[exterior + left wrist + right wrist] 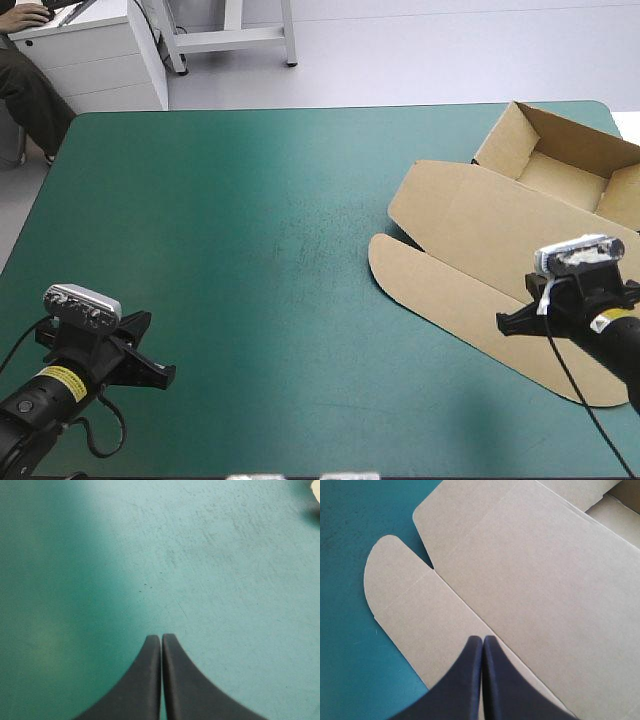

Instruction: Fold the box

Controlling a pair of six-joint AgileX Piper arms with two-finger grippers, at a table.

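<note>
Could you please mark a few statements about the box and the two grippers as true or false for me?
1. The box lies on the right side of the table. True.
2. The left gripper has its jaws open. False: they are shut, above bare teal-green cover.
3. The right gripper is over the box's flat lid. True.
4. The box is one wholly flat sheet. False: at its far end walls stand raised, forming an open tray.
5. The left gripper holds a flap of the box. False: it is far from the box and holds nothing.
</note>
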